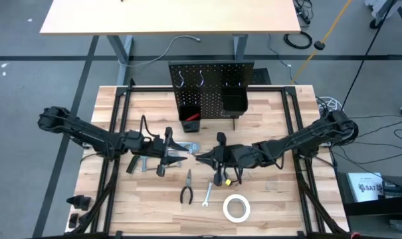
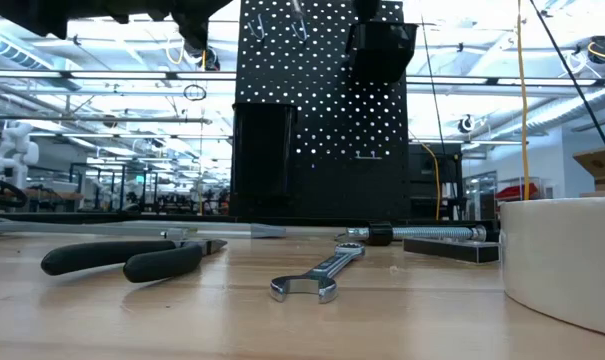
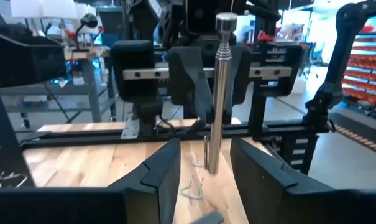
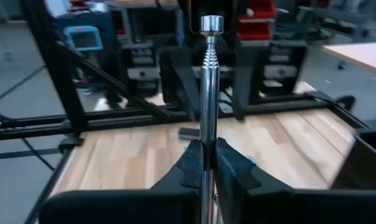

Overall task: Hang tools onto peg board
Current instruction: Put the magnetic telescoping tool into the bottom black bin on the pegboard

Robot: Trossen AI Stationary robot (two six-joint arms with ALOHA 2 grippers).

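Pliers [image 1: 186, 188], wrench [image 1: 206, 193], tape roll [image 1: 236, 208] nearby

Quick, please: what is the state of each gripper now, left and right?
Left gripper: open, fingers apart around a silver rod, not gripping it.
Right gripper: shut on the silver rod, held upright over the table.

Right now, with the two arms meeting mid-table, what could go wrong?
The right pincer grips the thin telescopic silver rod near one end, so it could swivel or slip. The left pincer stands open either side of the rod; closing off-centre might knock it loose. If dropped, it may hit the pliers or wrench nearby.
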